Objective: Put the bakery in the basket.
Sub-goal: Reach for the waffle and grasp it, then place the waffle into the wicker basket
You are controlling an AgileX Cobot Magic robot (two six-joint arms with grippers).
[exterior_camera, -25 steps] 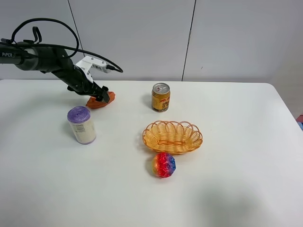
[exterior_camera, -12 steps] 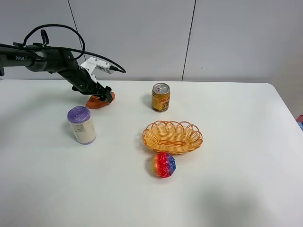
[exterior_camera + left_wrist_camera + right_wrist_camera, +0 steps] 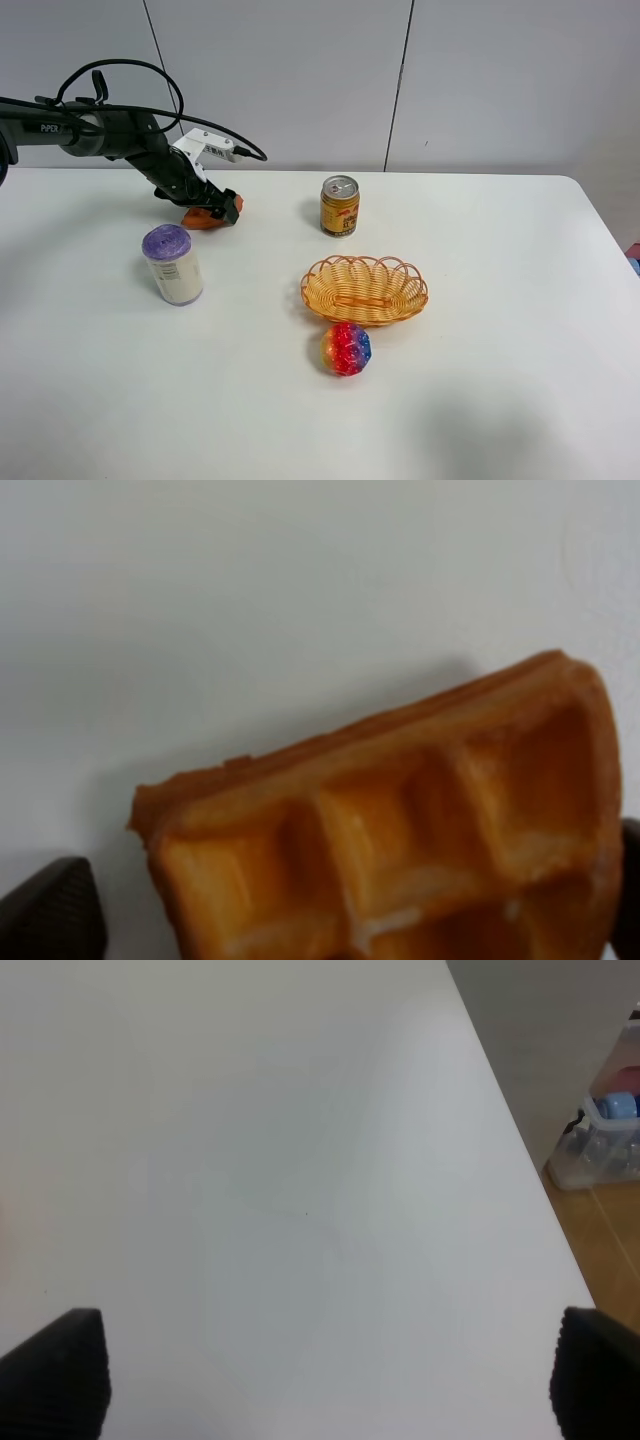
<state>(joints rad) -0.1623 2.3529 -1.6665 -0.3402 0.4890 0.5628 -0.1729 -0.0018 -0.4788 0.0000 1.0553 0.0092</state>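
Bakery: the bakery (image 3: 400,830), a waffle wedge, is lying dimples-up on the worktop (image 3: 500,380), far back on the left side and well apart from the basket (image 3: 312,288).
Left hand: the left hand (image 3: 220,206) is reaching down over the bakery, its fingers standing wide apart with the slice between them. One is sitting just beside the slice's edge and the other is showing a gap, so nothing is being clamped.
Basket: it is sitting empty near the middle.
Neighbours: a can (image 3: 340,206) is standing behind the basket, a rainbow ball (image 3: 346,348) is resting just in front of it, and a purple-lidded jar (image 3: 172,264) is standing near the bakery.
Right hand: the right hand (image 3: 325,1380) is hanging over bare worktop, fingers apart, holding nothing.
Progress: this is looking like an early stage. The approach seems done, while gripping, lifting, carrying and dropping the slice into the basket are all remaining.
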